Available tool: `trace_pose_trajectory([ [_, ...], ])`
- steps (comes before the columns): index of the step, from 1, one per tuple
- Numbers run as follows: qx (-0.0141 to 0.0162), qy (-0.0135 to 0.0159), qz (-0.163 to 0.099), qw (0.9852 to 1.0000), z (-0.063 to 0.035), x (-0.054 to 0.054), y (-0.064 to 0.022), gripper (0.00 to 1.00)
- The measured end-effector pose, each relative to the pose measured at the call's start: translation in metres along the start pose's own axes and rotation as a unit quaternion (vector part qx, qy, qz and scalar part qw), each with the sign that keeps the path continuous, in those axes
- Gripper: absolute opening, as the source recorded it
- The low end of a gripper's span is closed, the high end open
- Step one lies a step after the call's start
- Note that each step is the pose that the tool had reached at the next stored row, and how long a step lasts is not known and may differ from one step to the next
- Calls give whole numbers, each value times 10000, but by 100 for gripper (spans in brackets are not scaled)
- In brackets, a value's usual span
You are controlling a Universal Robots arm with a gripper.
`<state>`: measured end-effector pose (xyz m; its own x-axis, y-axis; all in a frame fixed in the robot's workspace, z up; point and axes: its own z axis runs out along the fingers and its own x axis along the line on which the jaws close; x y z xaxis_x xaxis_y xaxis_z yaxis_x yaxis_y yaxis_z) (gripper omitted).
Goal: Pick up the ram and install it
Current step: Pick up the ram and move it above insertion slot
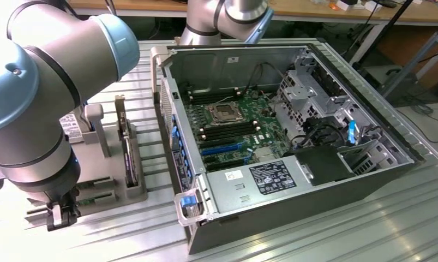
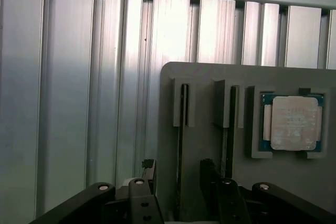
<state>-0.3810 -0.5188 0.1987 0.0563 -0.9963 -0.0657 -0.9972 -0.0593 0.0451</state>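
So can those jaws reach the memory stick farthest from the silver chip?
Probably yes: the ram stands edge-up in the grey holder, nothing covers it, and the open jaws line up either side of it.

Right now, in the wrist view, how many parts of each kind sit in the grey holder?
Ram sticks, on edge in slots: 2
Processor chip, lying flat in its recess: 1
Total: 3

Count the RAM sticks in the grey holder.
2. Both sticks stand on edge in neighbouring holder slots: one beside the processor, one below the open gripper. Others may be hidden.
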Motion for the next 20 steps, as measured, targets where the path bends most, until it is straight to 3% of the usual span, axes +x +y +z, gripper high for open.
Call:
trace_pose_trajectory([
  [8,0,0,0,10000,0,-5,0,45],
  [9,0,0,0,10000,0,-5,0,38],
  [13,0,1,0,10000,0,-5,0,36],
  [15,0,0,0,10000,0,-5,-1,23],
  [16,0,0,0,10000,0,-5,0,23],
  [17,0,0,0,10000,0,-5,0,17],
  [20,0,0,0,10000,0,-5,0,15],
])
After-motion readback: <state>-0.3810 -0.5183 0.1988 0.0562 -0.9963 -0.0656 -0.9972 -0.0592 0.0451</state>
